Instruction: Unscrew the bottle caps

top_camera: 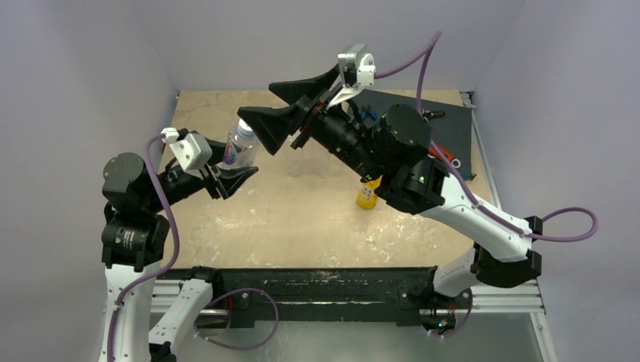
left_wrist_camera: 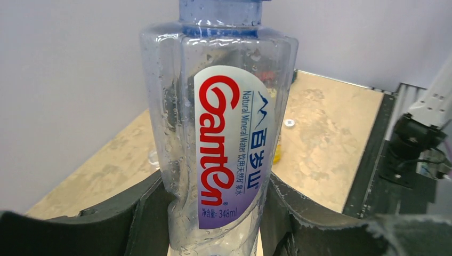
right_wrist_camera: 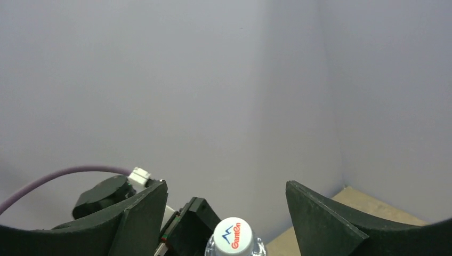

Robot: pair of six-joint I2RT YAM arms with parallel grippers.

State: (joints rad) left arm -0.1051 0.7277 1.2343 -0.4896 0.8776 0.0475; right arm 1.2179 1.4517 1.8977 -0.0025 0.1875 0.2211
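Wide over the cap, not yet gripping it

My right pincer [right_wrist_camera: 225,186] stood wide, the white cap [right_wrist_camera: 236,241] low between its jaws at six o'clock in my wrist view, screwed on the clear bottle [left_wrist_camera: 224,138]. My left pincer [left_wrist_camera: 213,224] clamped that bottle round its body, toward ten o'clock of the table [top_camera: 302,226]. I judged the turn needed me lower, centred and closing squarely on the cap — the left holding firm against the twist.

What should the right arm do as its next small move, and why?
Probably close the right gripper on the cap and twist it. Its jaws stand open on either side of the cap, which sits on top of the bottle, while the left gripper clamps the bottle's body upright, so it seems ready for a turn.
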